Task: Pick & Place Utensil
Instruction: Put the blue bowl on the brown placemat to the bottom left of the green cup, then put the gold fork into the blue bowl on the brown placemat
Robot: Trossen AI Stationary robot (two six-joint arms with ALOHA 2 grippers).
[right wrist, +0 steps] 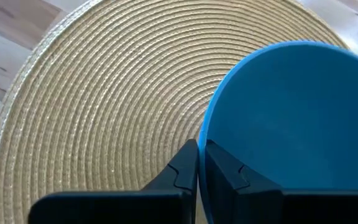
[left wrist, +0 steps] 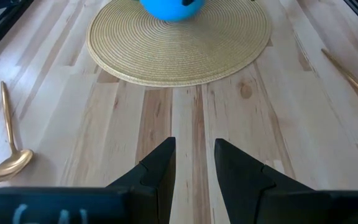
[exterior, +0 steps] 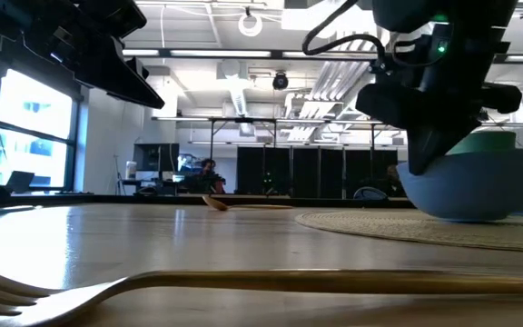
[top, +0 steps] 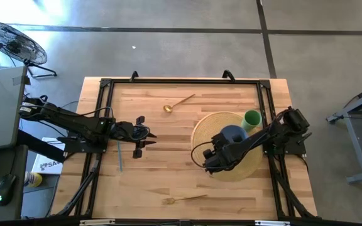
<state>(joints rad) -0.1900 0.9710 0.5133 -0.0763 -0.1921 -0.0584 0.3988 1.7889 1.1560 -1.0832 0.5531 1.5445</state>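
A blue bowl (top: 234, 133) stands on a round woven placemat (top: 207, 125) at the table's right, with a green cup (top: 251, 118) behind it. My right gripper (right wrist: 199, 154) is shut on the bowl's rim. A gold spoon (top: 178, 102) lies flat on the table toward the far edge, and a gold fork (top: 184, 199) lies flat near the near edge. My left gripper (left wrist: 194, 158) is open and empty over bare wood at the table's left, pointing toward the placemat (left wrist: 179, 43). My right gripper holds the bowl's rim (right wrist: 201, 138) on the side toward the table's near left. The rim is pinched between the two fingers, one finger (right wrist: 225, 168) inside the bowl and one (right wrist: 182, 165) outside over the mat. The fingers slant down from above. The bowl's bottom (exterior: 466, 216) appears to be on the mat.
A black frame (top: 181, 81) runs around the table's top. A thin blue stick (top: 119, 154) lies beside my left arm. Bare wood lies between the two grippers and between the spoon and fork. The spoon also shows in the left wrist view (left wrist: 8, 163).
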